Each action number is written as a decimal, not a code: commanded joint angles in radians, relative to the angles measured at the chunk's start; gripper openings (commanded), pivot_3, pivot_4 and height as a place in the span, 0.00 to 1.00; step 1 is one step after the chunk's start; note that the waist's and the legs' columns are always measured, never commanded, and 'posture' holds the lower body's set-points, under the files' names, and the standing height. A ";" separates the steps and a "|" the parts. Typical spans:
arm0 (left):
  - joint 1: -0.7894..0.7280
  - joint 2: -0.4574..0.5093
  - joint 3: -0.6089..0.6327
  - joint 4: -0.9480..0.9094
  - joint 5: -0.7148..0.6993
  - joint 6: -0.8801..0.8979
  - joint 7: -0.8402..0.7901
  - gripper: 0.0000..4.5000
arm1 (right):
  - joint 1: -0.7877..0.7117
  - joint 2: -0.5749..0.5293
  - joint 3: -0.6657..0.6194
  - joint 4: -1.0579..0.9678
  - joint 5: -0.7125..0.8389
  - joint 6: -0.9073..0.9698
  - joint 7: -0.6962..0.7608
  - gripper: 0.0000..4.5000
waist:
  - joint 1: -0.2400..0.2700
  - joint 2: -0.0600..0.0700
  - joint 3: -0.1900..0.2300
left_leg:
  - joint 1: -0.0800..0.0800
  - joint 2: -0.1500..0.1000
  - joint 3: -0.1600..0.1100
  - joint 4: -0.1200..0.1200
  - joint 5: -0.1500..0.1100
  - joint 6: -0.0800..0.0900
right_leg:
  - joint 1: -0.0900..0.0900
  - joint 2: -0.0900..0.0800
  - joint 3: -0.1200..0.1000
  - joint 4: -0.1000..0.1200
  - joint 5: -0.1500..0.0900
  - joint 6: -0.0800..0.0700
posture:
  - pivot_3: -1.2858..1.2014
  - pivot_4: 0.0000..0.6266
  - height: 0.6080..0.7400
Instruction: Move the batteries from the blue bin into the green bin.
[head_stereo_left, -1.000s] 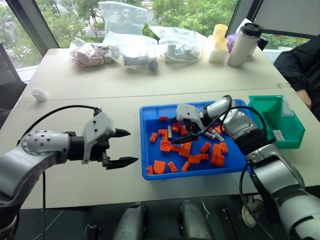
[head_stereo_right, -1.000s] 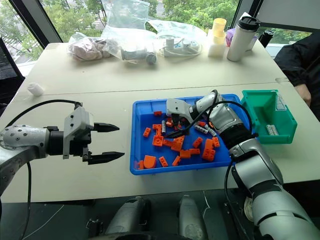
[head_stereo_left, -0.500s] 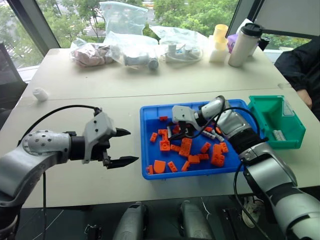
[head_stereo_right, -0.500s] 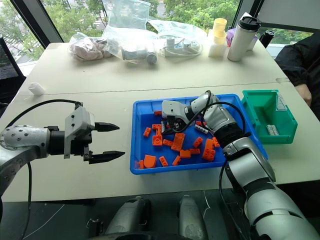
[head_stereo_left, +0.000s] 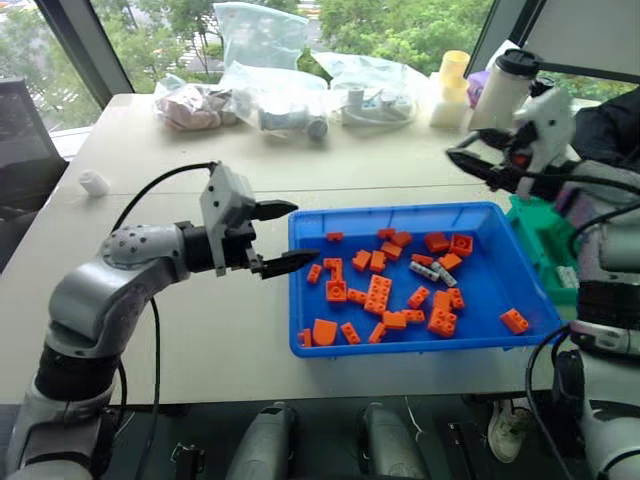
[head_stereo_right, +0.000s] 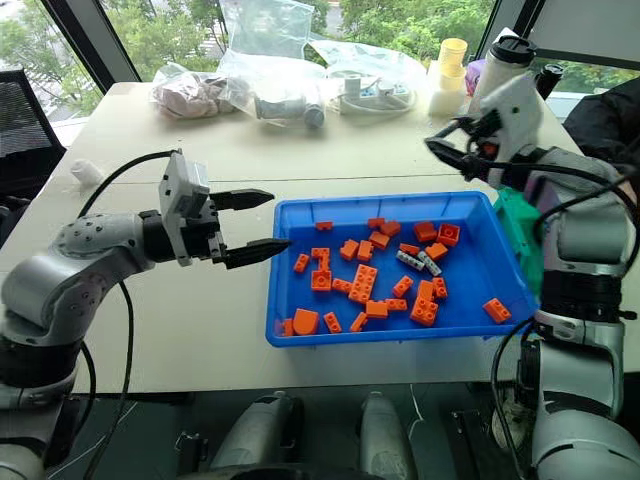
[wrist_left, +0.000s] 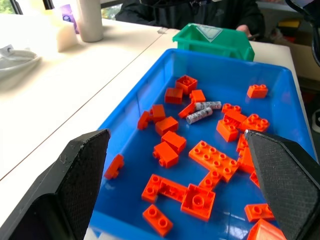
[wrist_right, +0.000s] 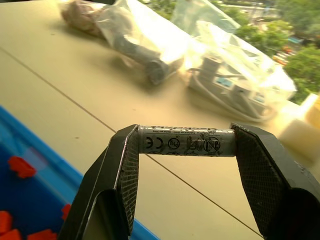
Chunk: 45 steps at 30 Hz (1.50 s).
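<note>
Two slim grey-silver batteries (wrist_left: 203, 111) lie among orange toy bricks (head_stereo_left: 378, 294) in the shallow bright-blue plastic bin (head_stereo_left: 495, 300) on the pale bench (head_stereo_left: 190, 330). Right end effector (wrist_right: 186, 150), raised above the bench's far side, grips another battery (wrist_right: 186, 140) by its ends; left end effector (head_stereo_left: 288, 236) gapes, empty, at the tray's edge. Teal-green plastic bin (wrist_left: 215, 41) sits beyond. Clear plastic bags (head_stereo_left: 270, 85) line the bench before leafy windows (head_stereo_left: 400, 25).
</note>
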 joint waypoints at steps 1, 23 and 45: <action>-0.028 -0.022 -0.043 0.033 0.068 -0.078 -0.014 1.00 | 0.079 -0.034 -0.081 -0.084 -0.004 0.034 -0.080 0.49 | -0.014 0.000 0.000 | 0.000 0.000 0.001 0.000 0.000 0.000 | 0.000 0.000 0.001 0.000 0.000 0.000 | 0.52 0.24 1.00; -0.093 -0.085 -0.129 0.118 0.154 -0.152 -0.152 1.00 | 0.189 -0.072 -0.099 -0.013 0.036 0.104 -0.217 0.98 | -0.033 0.002 -0.001 | 0.002 0.003 0.005 0.001 -0.003 0.005 | -0.001 0.004 0.005 0.004 0.000 0.000 | 0.52 0.24 1.00; -0.030 0.159 -0.086 -0.001 0.106 -0.075 -0.299 1.00 | 0.236 -0.148 0.367 -0.362 0.330 0.304 0.187 0.98 | -0.030 0.001 0.000 | 0.001 0.003 0.001 0.002 -0.003 0.007 | 0.001 0.005 0.004 0.002 0.000 0.000 | 0.52 0.24 1.00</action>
